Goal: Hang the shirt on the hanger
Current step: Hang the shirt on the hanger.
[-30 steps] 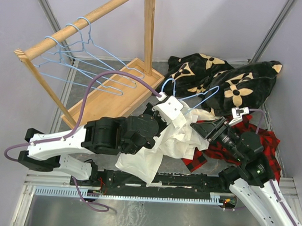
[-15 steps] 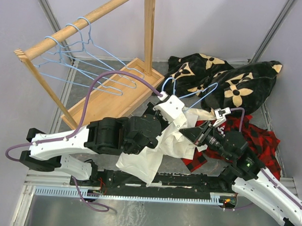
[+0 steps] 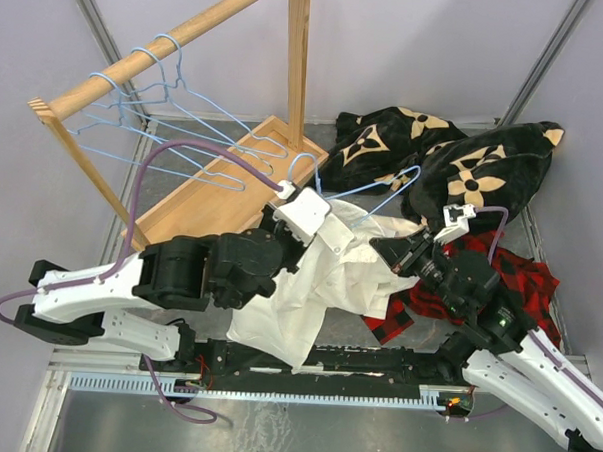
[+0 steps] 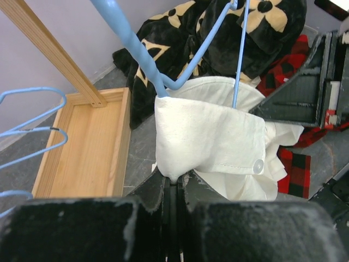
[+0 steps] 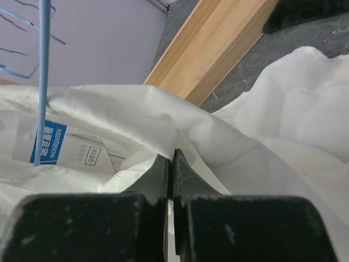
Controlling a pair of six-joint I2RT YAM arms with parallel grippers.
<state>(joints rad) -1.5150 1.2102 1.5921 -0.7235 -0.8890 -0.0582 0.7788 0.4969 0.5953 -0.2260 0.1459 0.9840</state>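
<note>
Near the blue label (image 5: 48,143), left end effector (image 4: 173,183) and right end effector (image 5: 172,164) pinch shirt (image 3: 329,277).

Grey table (image 4: 139,155), wooden rack base (image 3: 212,207), black flowered blanket (image 3: 484,169), red plaid garment (image 3: 514,285)

shirt (image 3: 334,278): cream-white, collar up, body draping | hanger (image 3: 378,185): light-blue wire, inside collar

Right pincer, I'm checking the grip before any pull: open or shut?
Shut: in the right wrist view the right pincer has its jaws together, pinching a fold of the shirt.
</note>
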